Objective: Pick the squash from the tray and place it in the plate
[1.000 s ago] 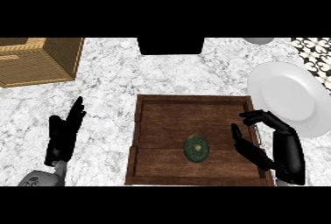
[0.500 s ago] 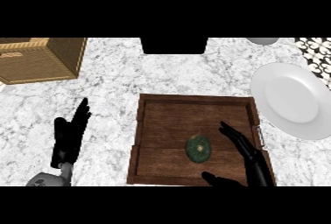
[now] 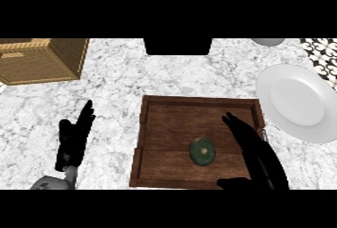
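Note:
A small dark green squash [image 3: 203,151] lies in the wooden tray [image 3: 171,111], a little right of the tray's middle. My right hand [image 3: 253,149] is over the tray's right part, just right of the squash, fingers straight and open, thumb low near the tray's front edge. It does not hold the squash. The white plate [image 3: 299,102] lies on the counter right of the tray, with nothing on it. My left hand [image 3: 74,138] hovers open above the counter left of the tray, fingers pointing up.
A wicker basket [image 3: 39,60] stands at the back left. A dark opening [image 3: 178,45] sits at the counter's back middle. A grey round object [image 3: 269,41] shows at the back right. Patterned tiles [image 3: 322,53] edge the far right.
My right hand has moved left and forward over the tray, closer to the squash. The view has shifted slightly, and the left hand stays open beside the tray.

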Controlling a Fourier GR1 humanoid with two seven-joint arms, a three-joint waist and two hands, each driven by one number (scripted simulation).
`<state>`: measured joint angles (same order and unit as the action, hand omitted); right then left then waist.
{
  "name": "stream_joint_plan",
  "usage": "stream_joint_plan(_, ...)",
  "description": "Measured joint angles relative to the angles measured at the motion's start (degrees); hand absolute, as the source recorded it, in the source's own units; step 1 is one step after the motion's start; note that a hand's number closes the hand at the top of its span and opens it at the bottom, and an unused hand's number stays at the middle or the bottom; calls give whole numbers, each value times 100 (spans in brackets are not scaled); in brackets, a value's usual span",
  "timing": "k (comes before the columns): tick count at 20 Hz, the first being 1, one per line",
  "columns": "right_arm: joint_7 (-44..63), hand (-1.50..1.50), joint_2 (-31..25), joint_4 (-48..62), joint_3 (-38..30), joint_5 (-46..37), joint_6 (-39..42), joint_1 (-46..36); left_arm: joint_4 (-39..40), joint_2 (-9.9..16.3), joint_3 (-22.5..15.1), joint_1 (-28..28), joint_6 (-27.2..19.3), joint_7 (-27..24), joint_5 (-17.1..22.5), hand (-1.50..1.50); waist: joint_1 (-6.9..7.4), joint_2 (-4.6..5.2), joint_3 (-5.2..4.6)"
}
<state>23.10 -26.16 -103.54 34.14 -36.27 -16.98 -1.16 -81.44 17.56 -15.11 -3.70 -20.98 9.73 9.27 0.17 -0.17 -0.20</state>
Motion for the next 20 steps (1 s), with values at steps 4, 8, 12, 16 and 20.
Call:
stream_joint_plan(4,1068,-150,39,-275,126,128,1145,-401,-61,16,41,-12,37,91,-4,0,19,8,6)
stream_joint_plan(8,1779,-150,316,-309,186,276,1938,-695,-151,-19,91,-1,69,158,-56,0,15,11,12)
stream_joint_plan(12,2181,-150,747,-108,201,167,2364,-895,-268,-4,228,21,170,299,-118,0,9,12,16)
stream_joint_plan(16,2003,-150,869,14,-55,101,2651,-813,-190,-141,347,118,302,165,-259,0,-4,14,19)
stream_joint_plan(20,1878,-150,1086,132,-197,-30,2928,-778,-168,-308,443,178,389,125,-410,0,-8,14,20)
